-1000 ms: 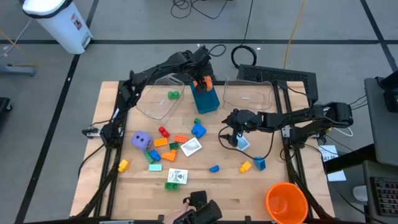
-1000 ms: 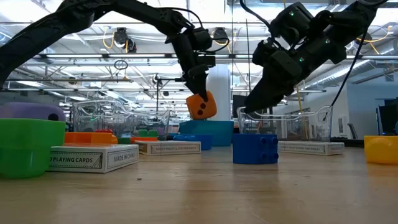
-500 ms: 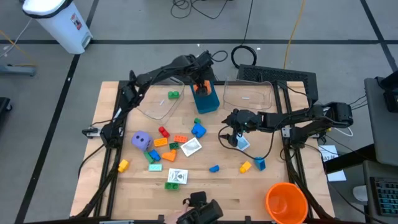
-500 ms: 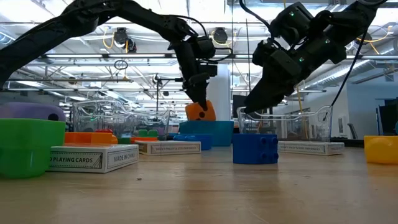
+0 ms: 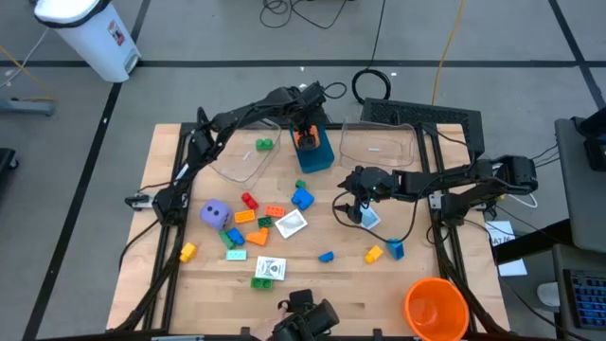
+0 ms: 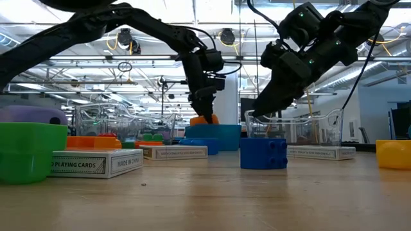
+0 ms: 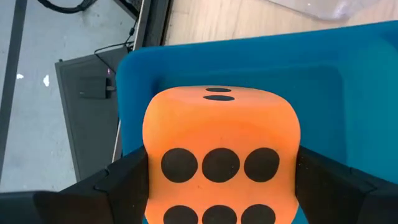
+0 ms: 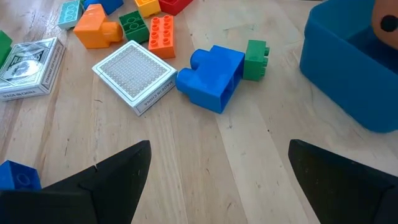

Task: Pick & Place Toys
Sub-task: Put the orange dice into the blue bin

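The left pincer [image 5: 306, 135] is clamped on the orange die [image 7: 221, 155], holding it inside the blue box [image 5: 315, 152]. The right pincer [image 5: 352, 210] hovers with fingers apart over the table [image 5: 312, 284], near a blue brick [image 8: 211, 78].

orange die [image 7: 221, 155] with black dots, inside blue box [image 7: 323, 74].

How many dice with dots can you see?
2. The orange die is held between the left gripper fingers, partly down inside the blue box. The purple die sits on the table by the bricks. Others could be hidden.
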Tool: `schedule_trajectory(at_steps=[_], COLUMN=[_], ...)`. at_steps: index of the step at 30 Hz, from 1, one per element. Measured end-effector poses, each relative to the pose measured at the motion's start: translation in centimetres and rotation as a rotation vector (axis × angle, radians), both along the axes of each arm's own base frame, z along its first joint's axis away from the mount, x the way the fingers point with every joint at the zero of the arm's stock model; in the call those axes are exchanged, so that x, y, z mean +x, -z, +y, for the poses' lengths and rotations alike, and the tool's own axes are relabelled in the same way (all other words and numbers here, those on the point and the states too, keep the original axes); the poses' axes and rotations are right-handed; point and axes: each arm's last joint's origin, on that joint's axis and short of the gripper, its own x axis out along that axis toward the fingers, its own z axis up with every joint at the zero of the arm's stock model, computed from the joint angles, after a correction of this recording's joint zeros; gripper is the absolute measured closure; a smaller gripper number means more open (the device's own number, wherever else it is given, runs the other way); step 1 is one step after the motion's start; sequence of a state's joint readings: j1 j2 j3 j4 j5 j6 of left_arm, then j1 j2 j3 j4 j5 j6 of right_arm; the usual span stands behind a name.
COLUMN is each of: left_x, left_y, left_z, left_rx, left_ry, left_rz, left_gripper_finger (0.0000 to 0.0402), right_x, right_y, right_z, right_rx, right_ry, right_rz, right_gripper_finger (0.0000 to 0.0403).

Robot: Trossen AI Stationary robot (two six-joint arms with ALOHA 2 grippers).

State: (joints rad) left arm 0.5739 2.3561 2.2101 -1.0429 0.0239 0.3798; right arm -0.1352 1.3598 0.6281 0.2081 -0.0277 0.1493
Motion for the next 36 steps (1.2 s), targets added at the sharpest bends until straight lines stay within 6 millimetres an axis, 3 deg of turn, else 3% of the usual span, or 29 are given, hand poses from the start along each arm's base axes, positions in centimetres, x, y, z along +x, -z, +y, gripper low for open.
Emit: schedule_trajectory(at_steps=[6,15,20,24,31,36], left_x=[-0.02,0.12,0.17,0.18,0.21,0.19], left_y=[0.3,0.19,0.16,0.17,0.15,0.14], left_z=[0.26,0.33,0.36,0.34,0.28,0.31], left_rx=[0.0,0.011,0.018,0.02,0.021,0.021], left_ry=[-0.021,-0.022,-0.011,-0.006,-0.004,-0.004], left_rz=[0.002,-0.015,-0.018,-0.016,-0.016,-0.017], left_gripper_finger=[0.0072,0.0016,0.0004,0.0019,0.0091,0.0064], right_x=[0.0,0.0,0.0,0.0,0.0,0.0], right_y=[0.0,0.0,0.0,0.0,0.0,0.01], right_z=[0.0,0.0,0.0,0.0,0.0,-0.01], right_rx=[0.0,0.0,0.0,0.0,0.0,0.0], right_ry=[0.0,0.0,0.0,0.0,0.0,0.0], right_rz=[0.0,0.0,0.0,0.0,0.0,0.001], right_gripper_finger=[0.0033,0.0033,0.0033,0.0033,0.0033,0.0033])
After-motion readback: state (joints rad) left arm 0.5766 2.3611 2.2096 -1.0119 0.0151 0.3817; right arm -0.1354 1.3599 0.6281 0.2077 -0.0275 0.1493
